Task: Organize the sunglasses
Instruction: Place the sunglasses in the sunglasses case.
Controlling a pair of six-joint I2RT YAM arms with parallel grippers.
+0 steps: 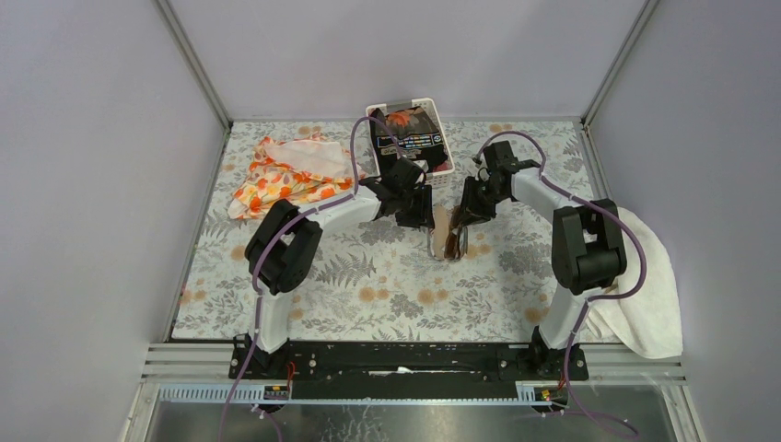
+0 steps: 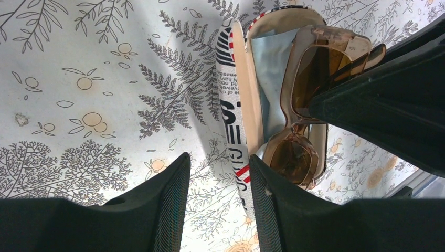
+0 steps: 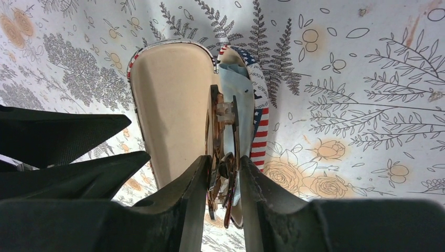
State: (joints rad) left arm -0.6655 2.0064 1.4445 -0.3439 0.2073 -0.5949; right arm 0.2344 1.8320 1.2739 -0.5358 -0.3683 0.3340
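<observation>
The sunglasses, brown-framed and folded, sit in my right gripper, which is opening to let go of them. In the right wrist view they stand edge-on between its fingers, partly down in the open case, against the light blue cloth. In the left wrist view the lenses rest in the case over the cloth. My left gripper is open. It straddles the case's lettered side wall near one end, and its right finger is next to the wall. It also shows in the top view.
A white basket holding a dark printed package stands behind the case. An orange floral cloth lies at the back left. A white towel hangs over the table's right edge. Grey walls close in three sides.
</observation>
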